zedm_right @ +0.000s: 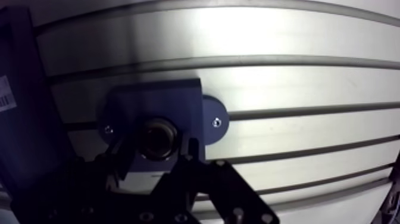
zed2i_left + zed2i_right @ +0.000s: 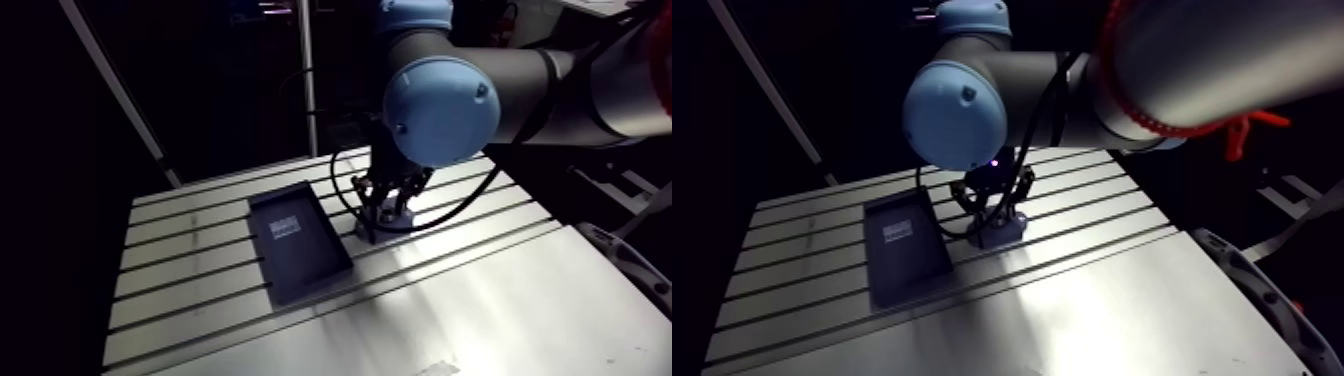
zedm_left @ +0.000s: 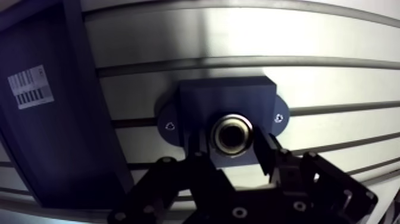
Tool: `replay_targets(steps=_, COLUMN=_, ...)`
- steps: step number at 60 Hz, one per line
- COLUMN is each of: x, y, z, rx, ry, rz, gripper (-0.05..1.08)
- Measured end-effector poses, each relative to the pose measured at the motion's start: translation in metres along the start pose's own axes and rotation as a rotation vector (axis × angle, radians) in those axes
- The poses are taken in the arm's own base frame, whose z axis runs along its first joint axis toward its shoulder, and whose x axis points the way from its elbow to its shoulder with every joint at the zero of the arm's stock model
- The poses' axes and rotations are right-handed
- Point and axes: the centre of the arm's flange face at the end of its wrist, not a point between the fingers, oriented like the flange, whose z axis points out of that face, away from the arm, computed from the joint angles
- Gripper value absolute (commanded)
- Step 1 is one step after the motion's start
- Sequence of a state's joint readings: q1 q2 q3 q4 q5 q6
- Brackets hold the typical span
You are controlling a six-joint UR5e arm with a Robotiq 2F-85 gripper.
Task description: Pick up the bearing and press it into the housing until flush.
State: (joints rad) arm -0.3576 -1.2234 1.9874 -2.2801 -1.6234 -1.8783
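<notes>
Where we inspected it, the bearing (image 3: 232,134) sat in the bore of the dark housing (image 3: 226,98), so we judged pick-up and placing done. The fingers (image 3: 265,152) stood open at its two sides, clear of it. We judged it proud of the face, with pressing flush left to do. The housing stood on the slotted bench (image 3: 327,36), just beside a dark labelled tray (image 3: 59,137).

The jaws cover part of the housing (image 3: 226,98); the tray label (image 3: 30,86) is too small to read.
</notes>
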Motion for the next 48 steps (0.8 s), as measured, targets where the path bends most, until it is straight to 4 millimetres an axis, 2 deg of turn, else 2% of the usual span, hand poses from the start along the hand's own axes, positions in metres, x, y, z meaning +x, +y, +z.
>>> replay_targets(steps=1, x=0.000, y=0.000, z=0.000, rx=0.000, ry=0.001, rz=0.000, gripper=0.11)
replay_targets(steps=9, x=0.001, y=0.000, z=-0.004, rx=-0.002, ry=0.008, rz=-0.001, gripper=0.06)
replay_targets(steps=27, x=0.003, y=0.001, z=-0.013, rx=-0.005, ry=0.025, rz=-0.001, gripper=0.07)
replay_targets(steps=34, x=0.004, y=0.000, z=-0.018, rx=-0.006, ry=0.035, rz=-0.002, gripper=0.12)
replay_targets(steps=36, x=0.004, y=0.000, z=-0.019, rx=-0.006, ry=0.037, rz=-0.003, gripper=0.16)
replay_targets(steps=37, x=0.004, y=0.000, z=-0.019, rx=-0.006, ry=0.038, rz=-0.003, gripper=0.23)
replay_targets(steps=38, x=0.005, y=0.000, z=-0.020, rx=-0.006, ry=0.039, rz=-0.003, gripper=0.23)
replay_targets(steps=39, x=0.005, y=0.000, z=-0.020, rx=-0.006, ry=0.040, rz=-0.003, gripper=0.32)
replay_targets(steps=40, x=0.005, y=0.000, z=-0.021, rx=-0.007, ry=0.041, rz=-0.003, gripper=0.32)
replay_targets(steps=41, x=0.005, y=0.000, z=-0.021, rx=-0.007, ry=0.043, rz=-0.003, gripper=0.40)
replay_targets(steps=42, x=0.005, y=0.000, z=-0.022, rx=-0.007, ry=0.044, rz=-0.003, gripper=0.40)
replay_targets(steps=43, x=0.005, y=0.000, z=-0.023, rx=-0.007, ry=0.045, rz=-0.002, gripper=0.47)
replay_targets(steps=44, x=0.006, y=0.000, z=-0.023, rx=-0.008, ry=0.046, rz=-0.002, gripper=0.47)
replay_targets(steps=45, x=0.006, y=0.000, z=-0.024, rx=-0.008, ry=0.047, rz=-0.001, gripper=0.55)
replay_targets(steps=48, x=0.007, y=0.000, z=-0.027, rx=-0.009, ry=0.051, rz=0.001, gripper=0.60)
